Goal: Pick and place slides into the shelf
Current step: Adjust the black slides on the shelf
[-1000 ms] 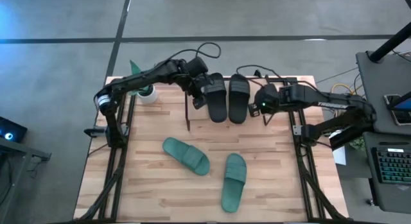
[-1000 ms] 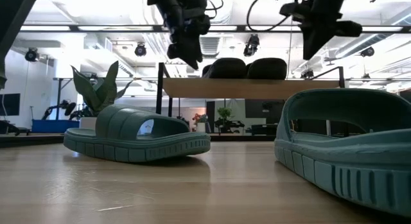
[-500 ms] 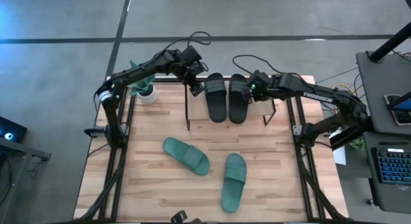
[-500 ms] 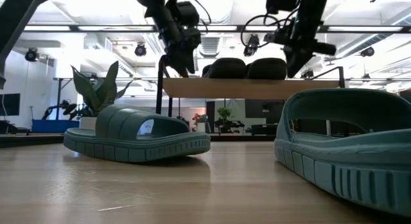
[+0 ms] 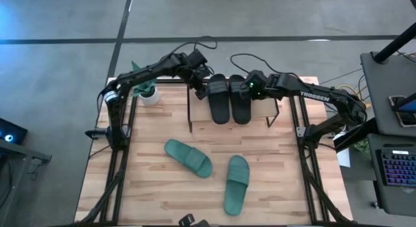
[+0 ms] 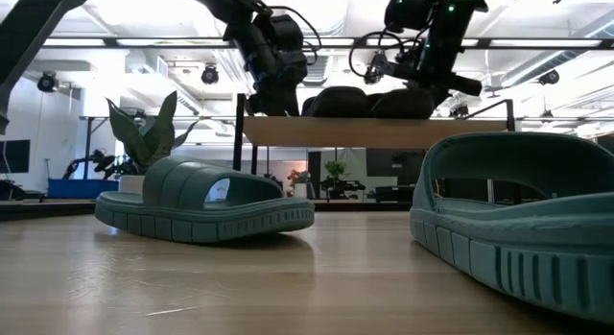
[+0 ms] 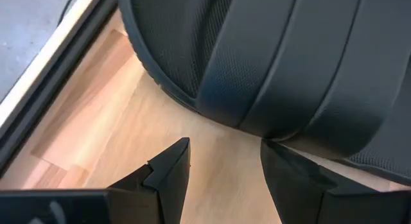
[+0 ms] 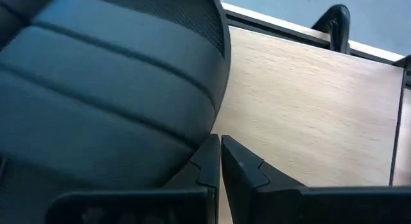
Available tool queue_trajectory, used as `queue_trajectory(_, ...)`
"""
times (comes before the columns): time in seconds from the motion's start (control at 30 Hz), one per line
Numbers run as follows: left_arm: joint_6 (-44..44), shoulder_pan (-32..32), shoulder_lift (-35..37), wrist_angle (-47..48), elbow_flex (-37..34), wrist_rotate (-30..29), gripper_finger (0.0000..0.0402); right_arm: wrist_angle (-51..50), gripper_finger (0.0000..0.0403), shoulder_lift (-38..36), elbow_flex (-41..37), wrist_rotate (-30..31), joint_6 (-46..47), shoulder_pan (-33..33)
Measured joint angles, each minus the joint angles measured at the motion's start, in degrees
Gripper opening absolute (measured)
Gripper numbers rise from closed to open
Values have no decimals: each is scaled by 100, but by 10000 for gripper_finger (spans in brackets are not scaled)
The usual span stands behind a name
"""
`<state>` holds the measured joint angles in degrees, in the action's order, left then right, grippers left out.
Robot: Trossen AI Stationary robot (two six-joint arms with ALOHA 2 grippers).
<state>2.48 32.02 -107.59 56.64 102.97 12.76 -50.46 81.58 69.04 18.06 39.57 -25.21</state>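
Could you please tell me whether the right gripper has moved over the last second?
Yes. In the high view the right gripper has moved back and slightly left, from just right of the right-hand black slide on top to that slide's strap.

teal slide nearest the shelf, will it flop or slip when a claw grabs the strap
The teal slide looks thick and moulded, so it probably holds its shape. Its wide arched strap gives a claw something to pinch. It lies flat on its ridged sole on the table, so it will likely slide, not tip.
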Motion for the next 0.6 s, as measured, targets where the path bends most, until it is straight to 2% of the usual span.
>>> queue_trajectory(0.33,-4,-47,0,-215,-176,109,176,-91,8,18,0,16,20,-9)
queue_trajectory(0.6,-4,-62,0,-560,-204,186,176,-388,8,-173,0,563,362,-7)
